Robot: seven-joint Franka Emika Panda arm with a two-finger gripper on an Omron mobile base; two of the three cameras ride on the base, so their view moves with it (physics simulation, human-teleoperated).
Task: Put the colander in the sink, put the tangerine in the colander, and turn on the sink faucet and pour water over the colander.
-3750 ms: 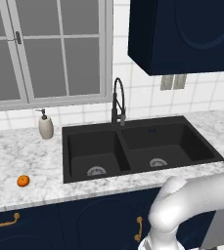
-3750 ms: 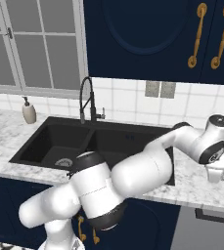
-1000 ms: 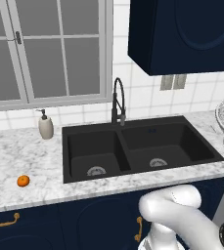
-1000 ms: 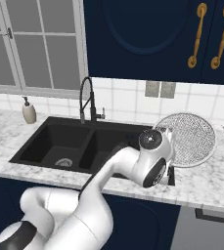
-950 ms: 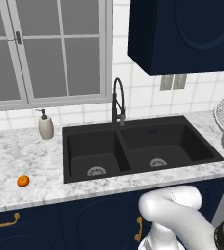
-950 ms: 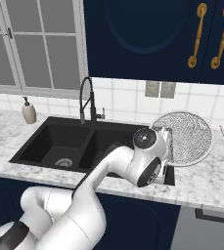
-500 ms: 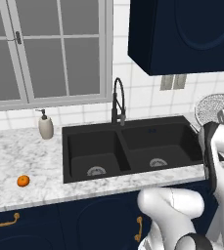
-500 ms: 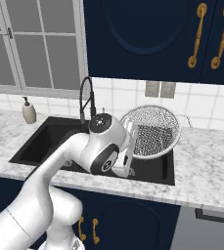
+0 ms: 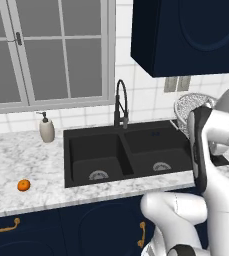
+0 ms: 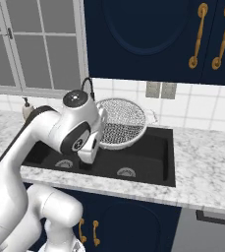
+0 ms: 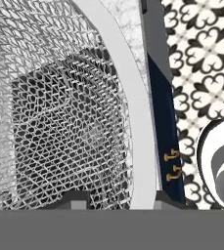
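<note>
Colander (image 10: 118,122) clamped in my gripper (image 11: 114,199), held up over the sink (image 10: 148,152), tipped on edge.

My fingers (image 11: 74,200) sat one on each side of its white rim at the bottom of the hand view, mesh right in front of the lens. From the right base view the colander hung above the right basin, bowl opening facing out toward the camera, clear of the basin floor. In the left base view it showed past my forearm, at the sink's right end. Tangerine (image 9: 23,185) lay on the counter (image 9: 31,165) left of the sink, well apart from it. Faucet (image 9: 121,103) stood behind the basin divider, soap bottle (image 9: 46,128) further left.
</note>
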